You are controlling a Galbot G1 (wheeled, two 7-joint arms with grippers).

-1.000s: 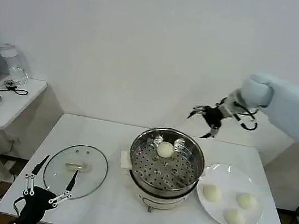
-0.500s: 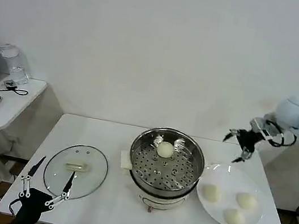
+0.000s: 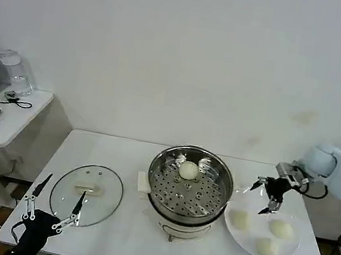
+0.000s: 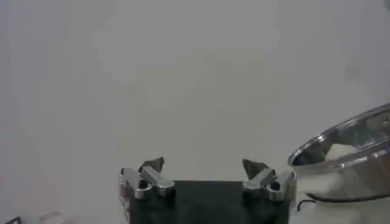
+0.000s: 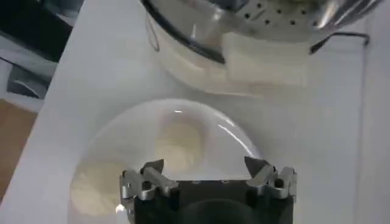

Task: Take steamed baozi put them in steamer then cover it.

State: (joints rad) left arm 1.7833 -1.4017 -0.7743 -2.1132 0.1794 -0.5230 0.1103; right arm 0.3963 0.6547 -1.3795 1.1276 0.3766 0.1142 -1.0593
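We saw the right gripper (image 3: 264, 196) with its jaws spread wide and holding nothing, poised just above the white plate (image 3: 291, 246), over the far side, behind where three steamed baozi (image 3: 241, 219) lay. A fourth bun (image 3: 188, 169) sat on the perforated tray inside the steamer (image 3: 190, 184) at the middle of the white surface (image 3: 119, 237). The left gripper (image 3: 52, 209) hung low at the front edge, jaws also wide, just beside the glass lid (image 3: 86, 194).

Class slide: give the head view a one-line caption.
Open right gripper hovers above the plate with three baozi; one baozi sits in the steamer.
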